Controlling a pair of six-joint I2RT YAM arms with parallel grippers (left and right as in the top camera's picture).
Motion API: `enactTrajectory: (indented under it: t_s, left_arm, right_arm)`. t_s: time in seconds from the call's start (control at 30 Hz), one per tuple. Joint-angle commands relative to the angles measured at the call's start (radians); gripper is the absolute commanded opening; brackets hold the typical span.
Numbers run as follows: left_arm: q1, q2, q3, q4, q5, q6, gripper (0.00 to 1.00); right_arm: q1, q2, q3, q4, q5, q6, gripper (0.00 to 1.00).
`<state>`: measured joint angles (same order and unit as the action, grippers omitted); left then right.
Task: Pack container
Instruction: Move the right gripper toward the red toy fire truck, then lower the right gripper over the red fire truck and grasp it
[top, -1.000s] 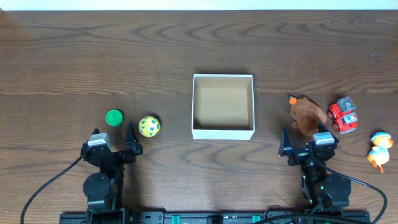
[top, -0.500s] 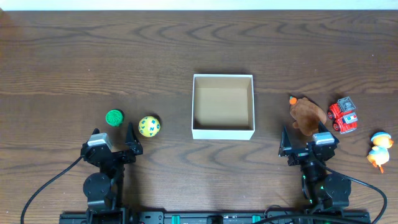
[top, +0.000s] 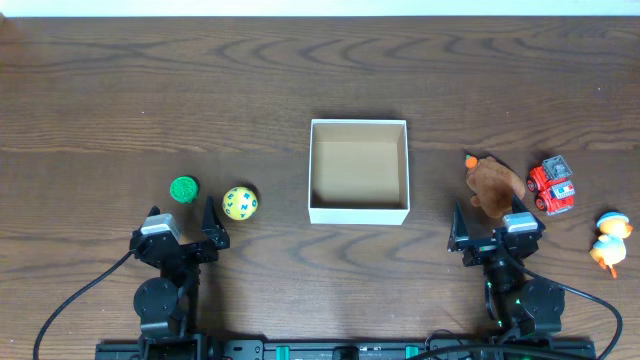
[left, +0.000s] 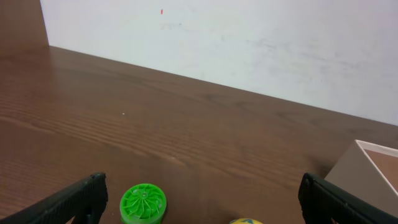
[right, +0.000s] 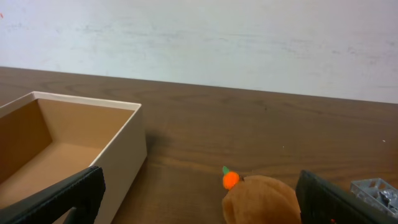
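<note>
1. The box (top: 359, 213) is small and square, with low white cardboard walls and a tan floor. It is open on top and nothing lies in it.
2. It sits flat near the middle of the dark wooden table (top: 300, 80), its sides square to the table's edges, between the two arms and a little farther back than both.
3. The left arm (top: 160, 295) is low at the near edge, left of the box. The left jaws are spread wide, hold nothing and point toward the far side of the table.
4. Just ahead of the left jaws lie a green ridged disc (top: 184, 189) and, to its right, a yellow ball (top: 240, 202) with blue marks. The two are close together but apart, and well left of the box.
5. The right arm (top: 525, 300) is low at the near edge, right of the box. The right jaws are also spread wide and empty.
6. A brown plush toy (top: 497, 183) with an orange tip (top: 470, 160) lies just ahead of the right jaws. In the right wrist view it shows low between the two fingers.
7. A red toy truck (top: 552, 185) stands just right of the plush toy. A white and orange duck (top: 610, 240) lies farther right, near the table's edge.
</note>
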<state>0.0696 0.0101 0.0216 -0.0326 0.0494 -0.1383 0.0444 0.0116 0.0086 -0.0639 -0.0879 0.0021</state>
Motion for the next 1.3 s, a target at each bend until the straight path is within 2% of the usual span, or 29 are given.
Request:
enactTrajectory:
  t_s: [0.0, 0.13, 0.33, 0.43, 0.6, 0.73, 0.87, 1.07, 1.2, 1.27]
  left_arm:
    - [-0.004, -0.006, -0.018, -0.034, -0.012, -0.010, 0.98]
    - [-0.003, -0.006, -0.018, -0.031, -0.016, -0.008, 0.98]
    - [-0.004, -0.006, -0.006, -0.035, 0.048, -0.023, 0.98]
    - [-0.004, 0.007, 0.055, -0.093, 0.056, -0.063, 0.98]
    - [-0.004, 0.133, 0.243, -0.200, 0.055, -0.036, 0.98]
    - [-0.003, 0.314, 0.432, -0.284, 0.038, -0.013, 0.98]
    - [-0.003, 0.500, 0.628, -0.416, 0.033, -0.013, 0.98]
    - [-0.003, 0.706, 0.852, -0.617, 0.033, -0.013, 0.98]
    - [-0.003, 0.757, 0.888, -0.674, 0.034, -0.013, 0.98]
    - [-0.003, 0.764, 0.888, -0.686, 0.034, -0.013, 0.98]
  right_arm:
    - [0.009, -0.005, -0.003, -0.003, 0.008, -0.014, 0.99]
    - [0.009, -0.005, -0.003, -0.003, 0.001, -0.011, 0.99]
    - [0.008, -0.005, -0.003, 0.026, -0.007, 0.122, 0.99]
    - [0.008, 0.001, 0.016, 0.008, -0.026, 0.168, 0.99]
    - [-0.002, 0.104, 0.155, -0.058, -0.013, 0.179, 0.99]
    - [-0.049, 0.297, 0.336, -0.109, -0.015, 0.154, 0.99]
    - [-0.120, 0.571, 0.602, -0.247, -0.089, 0.078, 0.99]
    - [-0.248, 1.012, 1.126, -0.694, -0.138, -0.053, 0.99]
    - [-0.316, 1.278, 1.460, -1.024, -0.133, -0.151, 0.99]
    - [-0.333, 1.361, 1.558, -1.134, -0.100, -0.154, 0.99]
